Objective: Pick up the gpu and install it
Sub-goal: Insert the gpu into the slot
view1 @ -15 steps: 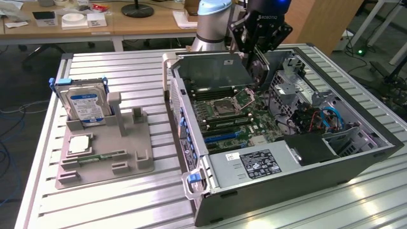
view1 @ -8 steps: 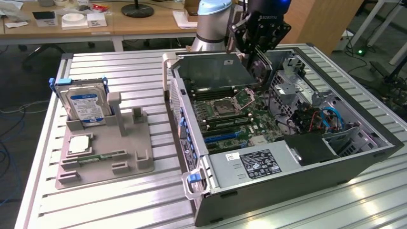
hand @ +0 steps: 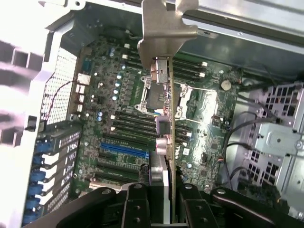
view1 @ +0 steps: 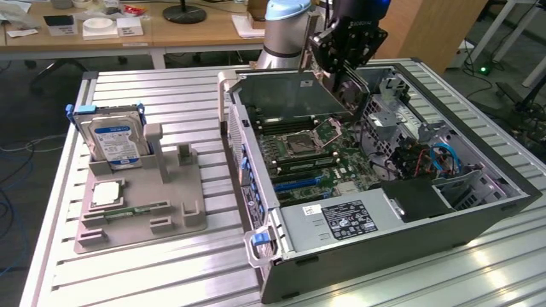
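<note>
With my hand [view1: 346, 48] clamped on the gpu [view1: 348, 89], I should square it with the blue slot [view1: 300, 181], six o'clock in the exterior view

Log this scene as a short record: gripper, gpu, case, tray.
gripper: shut on the gpu
gpu: held edge-on, bracket end away from the gripper, over the motherboard
case: open, lying on its side on the table
tray: to the exterior view's left of the case, hard drive standing upright in it
</note>
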You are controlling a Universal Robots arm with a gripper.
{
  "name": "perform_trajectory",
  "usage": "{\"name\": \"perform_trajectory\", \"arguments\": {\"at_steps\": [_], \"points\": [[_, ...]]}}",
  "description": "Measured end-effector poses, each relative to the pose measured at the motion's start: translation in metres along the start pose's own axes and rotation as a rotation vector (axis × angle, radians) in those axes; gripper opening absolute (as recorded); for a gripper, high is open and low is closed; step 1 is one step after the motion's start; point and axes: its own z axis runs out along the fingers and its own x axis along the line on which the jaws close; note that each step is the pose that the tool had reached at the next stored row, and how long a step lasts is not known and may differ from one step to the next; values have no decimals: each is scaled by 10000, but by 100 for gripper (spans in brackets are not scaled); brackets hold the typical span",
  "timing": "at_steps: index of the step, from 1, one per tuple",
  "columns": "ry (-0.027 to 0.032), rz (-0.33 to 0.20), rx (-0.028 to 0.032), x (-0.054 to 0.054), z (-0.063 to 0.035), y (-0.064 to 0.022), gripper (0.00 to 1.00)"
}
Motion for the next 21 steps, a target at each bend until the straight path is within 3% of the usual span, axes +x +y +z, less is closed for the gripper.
{"name": "perform_trajectory", "arguments": {"at_steps": [21], "points": [[-3,-3489,-46,0,4,0,28]]}}
